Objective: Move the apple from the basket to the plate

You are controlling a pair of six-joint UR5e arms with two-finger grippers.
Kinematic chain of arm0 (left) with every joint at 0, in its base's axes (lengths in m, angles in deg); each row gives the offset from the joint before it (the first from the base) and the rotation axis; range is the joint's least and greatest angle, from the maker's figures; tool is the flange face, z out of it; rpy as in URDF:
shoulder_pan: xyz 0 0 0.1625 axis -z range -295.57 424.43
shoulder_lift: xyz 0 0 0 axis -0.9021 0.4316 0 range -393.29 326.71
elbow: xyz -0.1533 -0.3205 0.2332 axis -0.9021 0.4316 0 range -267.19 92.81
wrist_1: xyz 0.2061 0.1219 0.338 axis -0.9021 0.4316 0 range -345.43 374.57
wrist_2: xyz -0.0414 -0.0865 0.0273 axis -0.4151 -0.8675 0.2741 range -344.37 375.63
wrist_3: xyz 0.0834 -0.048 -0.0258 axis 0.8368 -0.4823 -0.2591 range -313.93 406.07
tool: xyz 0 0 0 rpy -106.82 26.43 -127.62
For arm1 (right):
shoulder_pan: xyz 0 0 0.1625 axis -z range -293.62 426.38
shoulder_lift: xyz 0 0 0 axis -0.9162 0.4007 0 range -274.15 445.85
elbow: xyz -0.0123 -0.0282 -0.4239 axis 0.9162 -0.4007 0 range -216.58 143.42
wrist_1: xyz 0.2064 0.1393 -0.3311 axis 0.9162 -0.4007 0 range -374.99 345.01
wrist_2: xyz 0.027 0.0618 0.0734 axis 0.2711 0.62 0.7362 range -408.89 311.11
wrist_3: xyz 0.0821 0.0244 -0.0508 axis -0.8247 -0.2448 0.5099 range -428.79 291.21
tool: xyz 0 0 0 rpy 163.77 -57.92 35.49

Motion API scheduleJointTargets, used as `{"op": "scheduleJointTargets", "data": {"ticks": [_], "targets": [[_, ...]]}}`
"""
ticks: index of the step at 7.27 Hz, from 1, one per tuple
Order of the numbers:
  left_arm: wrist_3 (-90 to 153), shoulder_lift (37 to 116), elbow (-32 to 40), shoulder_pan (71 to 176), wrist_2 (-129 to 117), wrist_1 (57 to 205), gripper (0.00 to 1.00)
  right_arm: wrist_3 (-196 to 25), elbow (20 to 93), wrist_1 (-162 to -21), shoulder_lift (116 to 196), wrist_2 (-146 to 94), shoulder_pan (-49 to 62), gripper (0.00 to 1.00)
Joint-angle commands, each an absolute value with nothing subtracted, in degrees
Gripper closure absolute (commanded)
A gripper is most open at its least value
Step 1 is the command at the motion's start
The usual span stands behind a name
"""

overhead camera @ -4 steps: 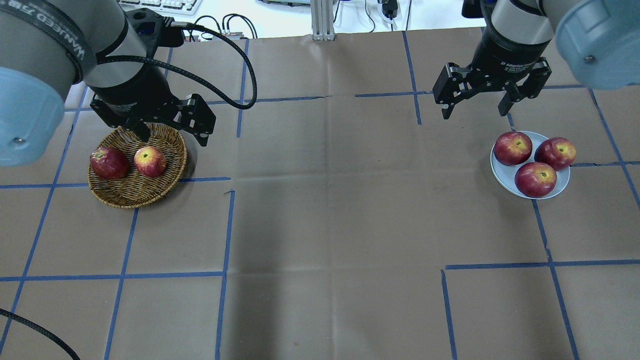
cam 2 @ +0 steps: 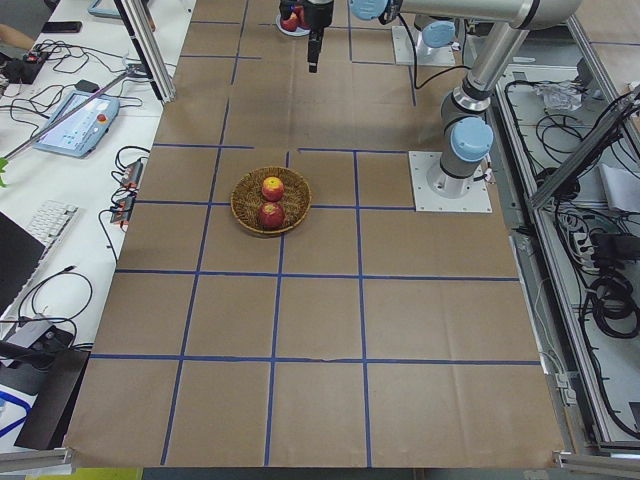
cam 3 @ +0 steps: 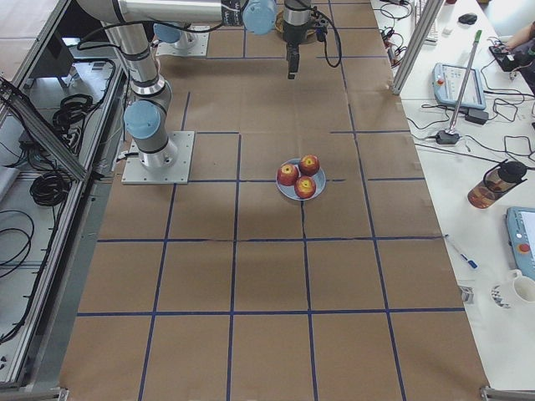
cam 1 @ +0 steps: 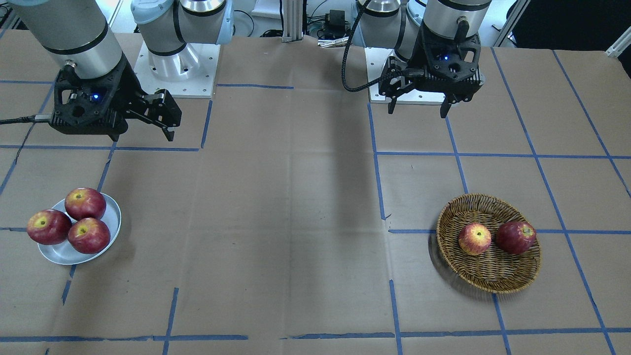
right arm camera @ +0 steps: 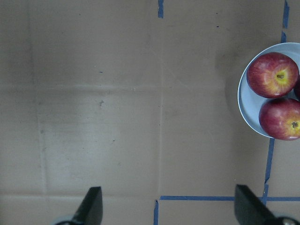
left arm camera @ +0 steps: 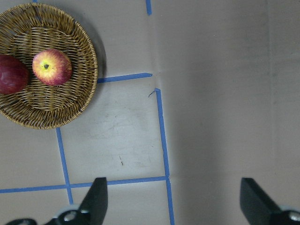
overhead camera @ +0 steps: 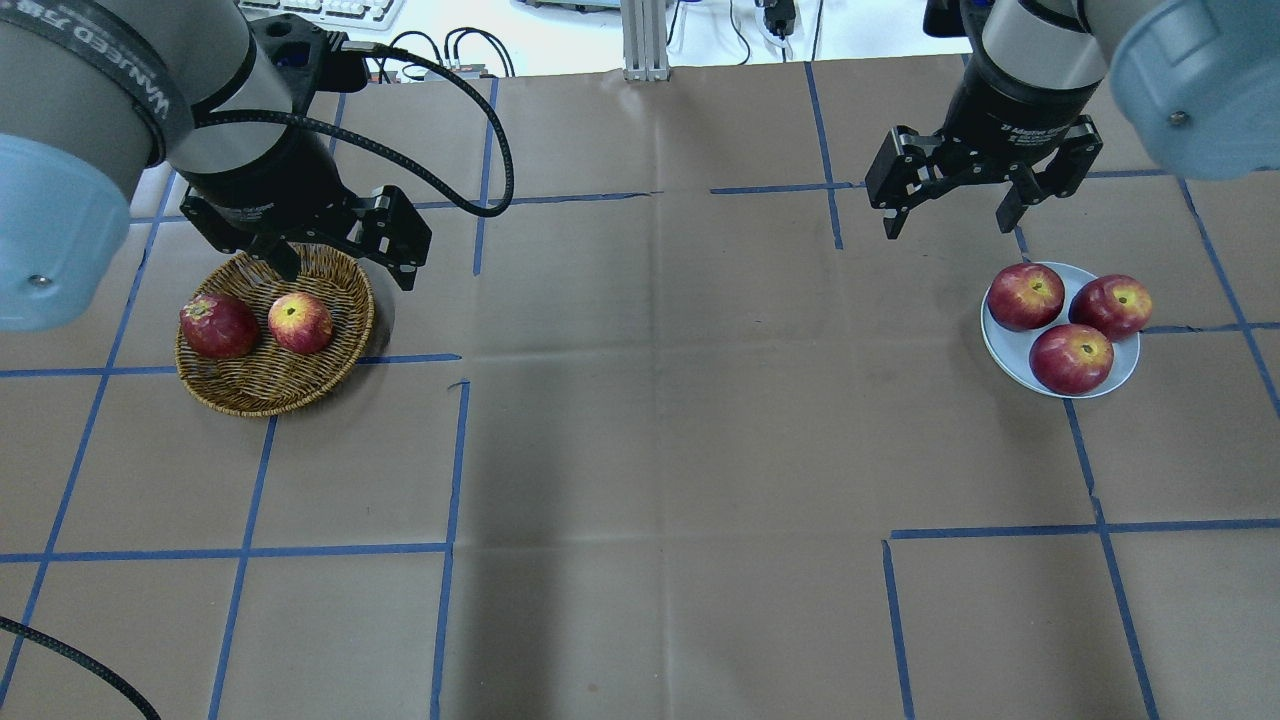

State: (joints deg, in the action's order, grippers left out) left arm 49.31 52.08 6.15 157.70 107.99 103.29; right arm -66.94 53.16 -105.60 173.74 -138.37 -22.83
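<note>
left gripper [overhead camera: 347,262]: jaws spread wide, nothing between them. It hangs high above the table, beside the basket [overhead camera: 250,400] toward table centre, off-centre from the target.
right gripper [overhead camera: 947,215]: also spread and empty, above the table beside the plate [overhead camera: 1003,345], toward table centre.
apple [overhead camera: 300,323]: in the basket, stem up, on the side toward table centre.
risk, wrong pick: the dark red apple [overhead camera: 219,326] sits just beside it, and I can't tell if they touch. A finger coming down on that side could shove it or close on both.
risk, basket: it is shallow and probably light. A fingertip catching the wicker rim would likely drag or tip it.
risk, slip: the fruit is round and glossy between two narrow fingers. An off-centre grasp could squirt it out.
risk, placement: three red apples [overhead camera: 1071,358] nearly fill the plate, leaving only a bare crescent at the near-left edge. A fourth may roll off or knock the others.
risk, reach: basket and plate are well apart at opposite ends of the table. This probably needs a long cross-table carry or a handover, and a drop there is plausible.
</note>
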Motion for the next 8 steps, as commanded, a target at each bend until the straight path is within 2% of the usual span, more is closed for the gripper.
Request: {"op": "scheduleJointTargets", "data": {"ticks": [1, 5, 8], "targets": [[49.15, 51.97, 5.80, 157.77, 108.26, 103.69, 0.01, -66.94, 53.16, -105.60, 173.74, -138.36, -22.83, 0.00], [49.32, 53.73, 6.32, 157.68, 107.65, 102.90, 0.01, -66.94, 53.16, -105.60, 173.74, -138.36, -22.83, 0.00], [50.11, 53.99, 11.22, 155.59, 107.56, 101.59, 0.01, -66.94, 53.16, -105.60, 173.74, -138.36, -22.83, 0.00]]}}
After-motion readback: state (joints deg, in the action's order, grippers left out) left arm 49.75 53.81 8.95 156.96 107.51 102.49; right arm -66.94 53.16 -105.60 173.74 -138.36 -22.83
